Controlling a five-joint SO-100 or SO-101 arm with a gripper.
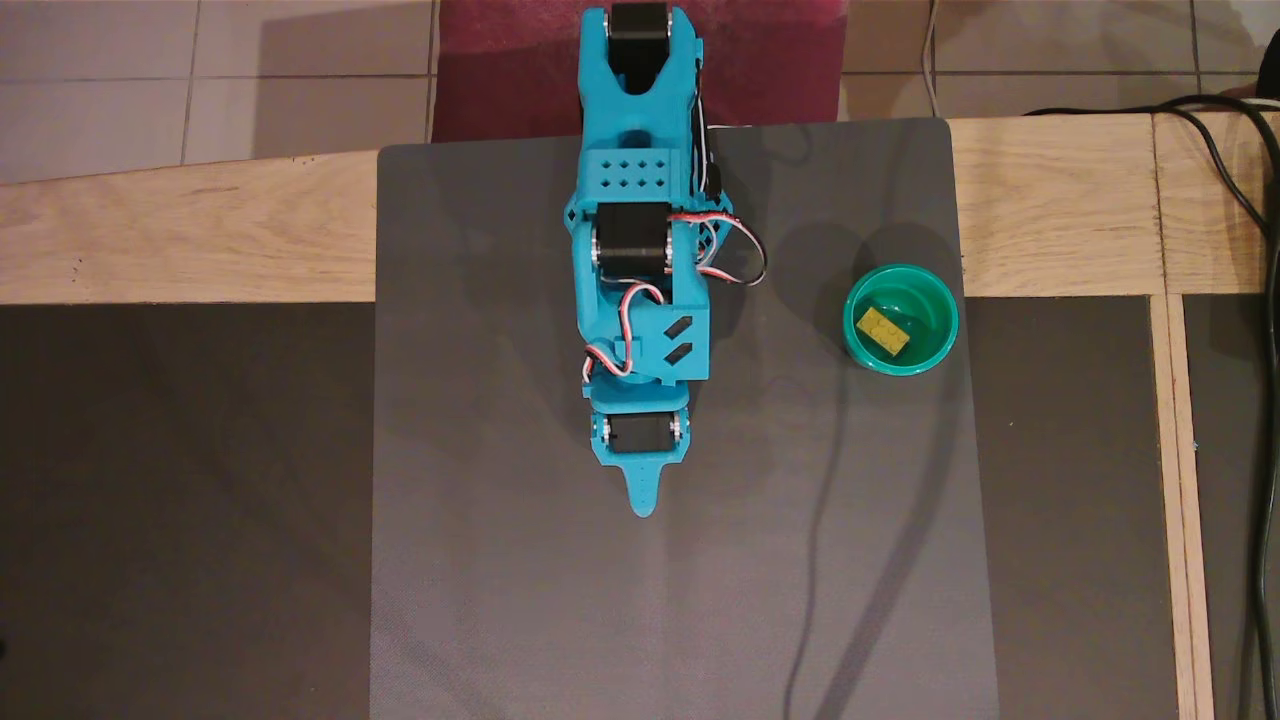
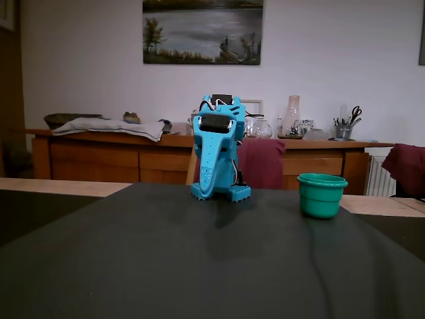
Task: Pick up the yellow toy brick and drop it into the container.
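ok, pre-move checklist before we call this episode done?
1. Brick inside cup: ok, lies on the cup floor in the overhead view.
2. Cup upright on mat: ok in both views.
3. Gripper empty: ok, nothing yellow at it.
4. Jaws shut: cannot tell, only one blue finger shows from above.
5. Arm clear of cup: ok, folded mid-mat, well left of it in the overhead view.

Yellow brick (image 1: 882, 331), teal-green cup (image 1: 935, 345)
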